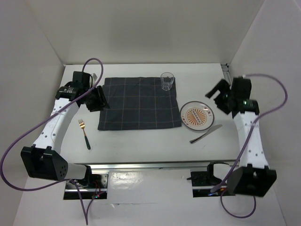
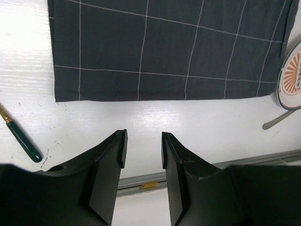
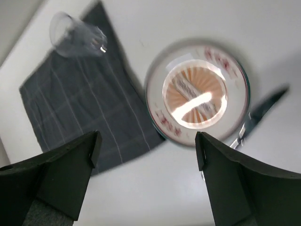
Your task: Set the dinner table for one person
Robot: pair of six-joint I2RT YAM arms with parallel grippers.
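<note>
The dinner table point(image 1: 141, 141) is a white tabletop with a dark grey checked placemat point(image 1: 139, 102) at its middle. A clear glass point(image 1: 167, 81) stands on the mat's far right corner. A plate with an orange pattern point(image 1: 196, 114) lies just right of the mat, and a knife point(image 1: 205, 134) lies in front of it. A fork with a green handle point(image 1: 84, 133) lies left of the mat. My left gripper point(image 1: 99, 100) is open and empty at the mat's left edge. My right gripper point(image 1: 217, 96) is wide open and empty, above the table right of the plate.
In the left wrist view the mat point(image 2: 164, 52) fills the top, with the fork handle point(image 2: 21, 139) at left and the plate point(image 2: 291, 77) and knife point(image 2: 277, 120) at right. The right wrist view shows the plate point(image 3: 197, 92), glass point(image 3: 75, 35) and knife point(image 3: 256, 117). White walls enclose the table.
</note>
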